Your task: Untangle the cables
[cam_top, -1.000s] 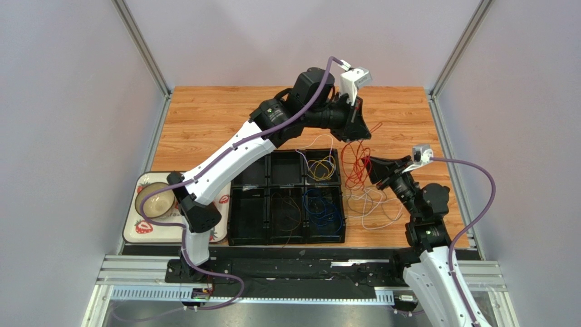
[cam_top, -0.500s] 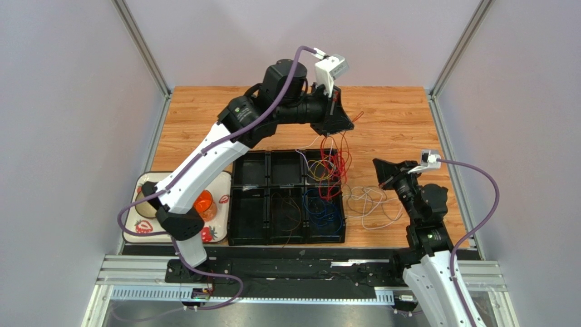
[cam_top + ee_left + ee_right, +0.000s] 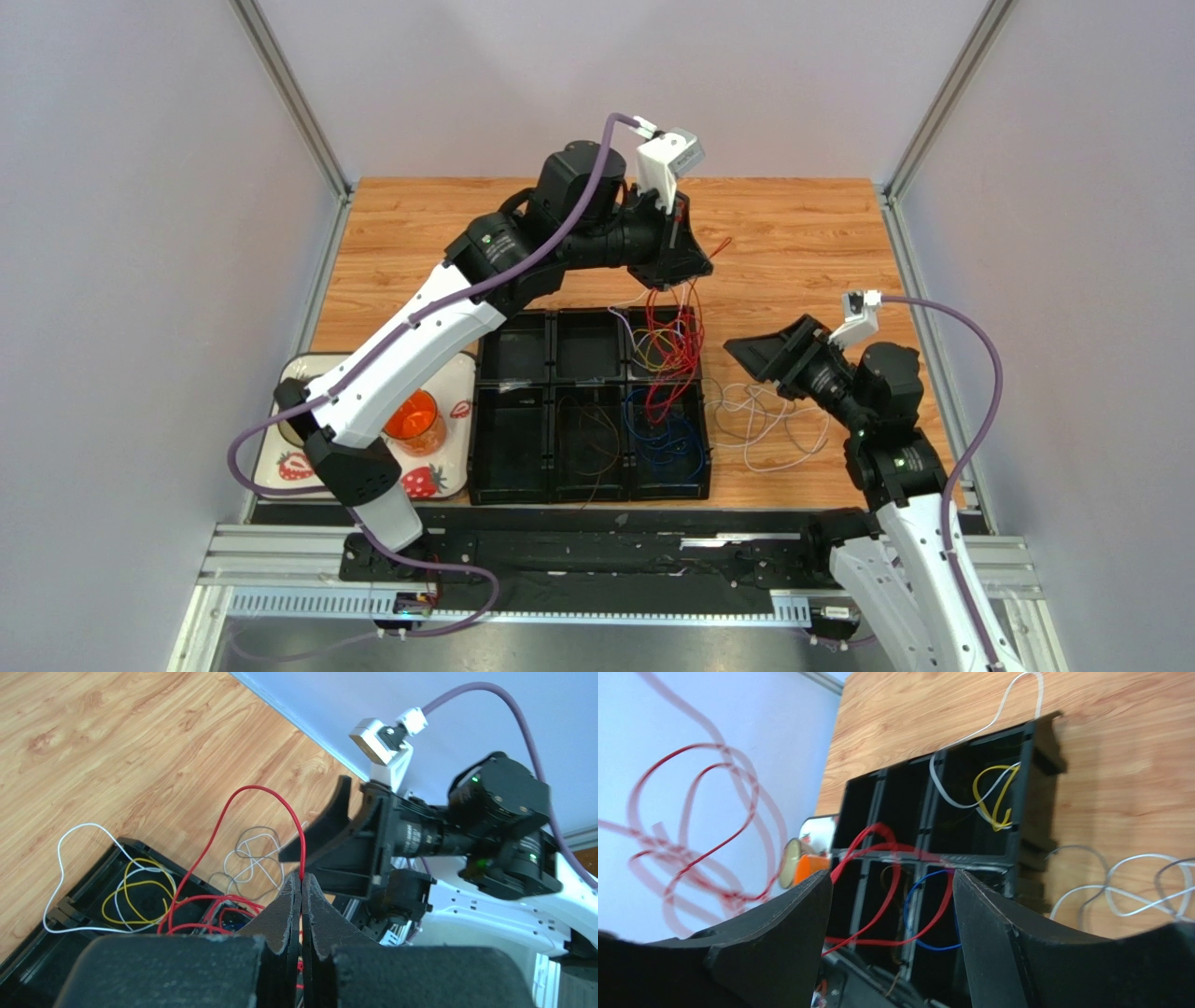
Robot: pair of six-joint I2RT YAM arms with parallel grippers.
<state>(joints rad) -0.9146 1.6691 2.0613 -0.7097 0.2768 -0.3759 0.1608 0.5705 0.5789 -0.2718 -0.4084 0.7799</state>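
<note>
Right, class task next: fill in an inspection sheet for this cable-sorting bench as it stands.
Surface: wooden table, black six-compartment tray on it.
Job's things: red cables hang from the left gripper above the tray; yellow cable and blue cable in its right compartments; white cables loose on the table beside it.
Clutter: strawberry-print dish with an orange container, left of the tray.
Grippers: left gripper shut on the red cables; right gripper open, holding nothing.
Cables: purple hoses along both arms.
Surroundings: grey walls; metal rail at the near edge.
</note>
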